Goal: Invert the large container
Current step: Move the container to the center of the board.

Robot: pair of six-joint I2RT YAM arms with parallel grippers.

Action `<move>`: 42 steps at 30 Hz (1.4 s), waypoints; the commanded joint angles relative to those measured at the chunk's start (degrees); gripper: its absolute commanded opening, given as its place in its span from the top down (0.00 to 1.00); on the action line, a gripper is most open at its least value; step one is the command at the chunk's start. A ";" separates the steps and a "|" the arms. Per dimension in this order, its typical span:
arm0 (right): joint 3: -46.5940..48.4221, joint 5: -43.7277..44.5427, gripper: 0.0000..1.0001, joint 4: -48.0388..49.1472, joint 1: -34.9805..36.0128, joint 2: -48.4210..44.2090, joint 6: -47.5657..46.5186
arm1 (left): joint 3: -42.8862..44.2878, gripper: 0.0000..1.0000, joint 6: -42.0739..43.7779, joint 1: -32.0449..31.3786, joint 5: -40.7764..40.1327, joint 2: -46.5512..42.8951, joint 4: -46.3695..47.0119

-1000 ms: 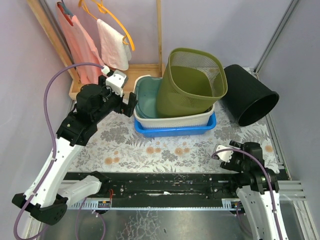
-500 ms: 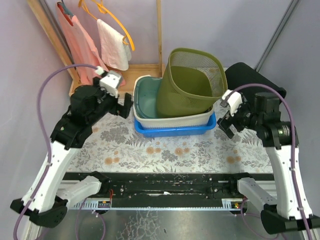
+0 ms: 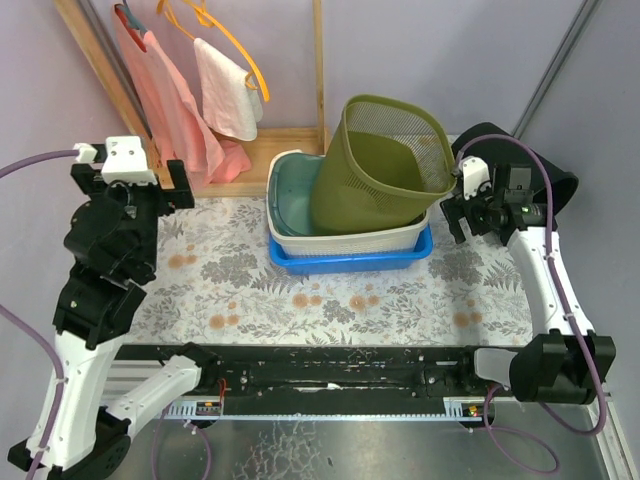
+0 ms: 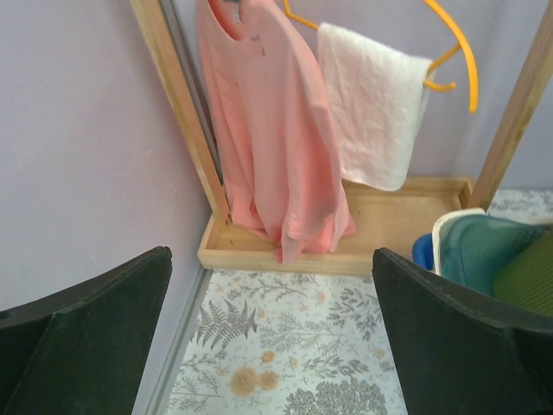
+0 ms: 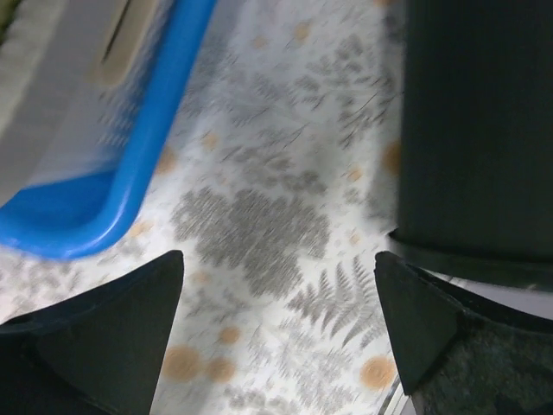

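Note:
The large container, a black round bin (image 3: 562, 188), lies on its side at the back right, partly hidden behind my right arm. In the right wrist view its dark wall (image 5: 475, 130) fills the upper right. My right gripper (image 3: 464, 220) (image 5: 281, 328) hangs open over the floral cloth, between the bin and the blue tray (image 5: 130, 181), touching neither. My left gripper (image 3: 130, 188) (image 4: 272, 346) is open and empty at the far left, facing the clothes rack.
An olive mesh basket (image 3: 385, 165) leans inside a white tub (image 3: 345, 240), beside a teal tub (image 3: 295, 195), all stacked in the blue tray (image 3: 350, 262). A wooden rack (image 4: 380, 216) with a pink garment (image 4: 268, 130) and a white towel (image 4: 371, 104) stands back left.
My right arm rose from the near edge to the gap beside the black bin, its jaws opening wide. My left arm swung left, away from the tubs.

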 commanded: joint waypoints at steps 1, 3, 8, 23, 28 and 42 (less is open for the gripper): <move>-4.45 9.35 0.02 14.27 -0.13 4.30 -4.69 | 3.46 0.01 1.64 0.54 -3.45 -0.48 3.31; -6.16 7.12 0.02 18.85 -0.09 6.65 -6.93 | 3.19 0.00 1.68 0.75 -3.81 -0.48 3.76; -6.35 -4.45 0.03 24.86 -0.08 14.03 -11.74 | 1.77 0.00 1.12 1.75 -3.56 -1.02 4.10; 11.49 -36.51 0.02 -12.49 5.99 37.12 -26.80 | -1.40 0.00 2.29 4.14 -3.43 -3.80 4.59; 8.15 -38.82 0.02 -8.08 10.87 32.55 -22.70 | -1.47 0.00 2.67 4.59 -3.24 -3.91 4.50; 11.60 -39.57 0.01 11.14 25.36 30.71 -2.09 | 0.84 0.00 1.60 6.03 2.44 -3.13 1.29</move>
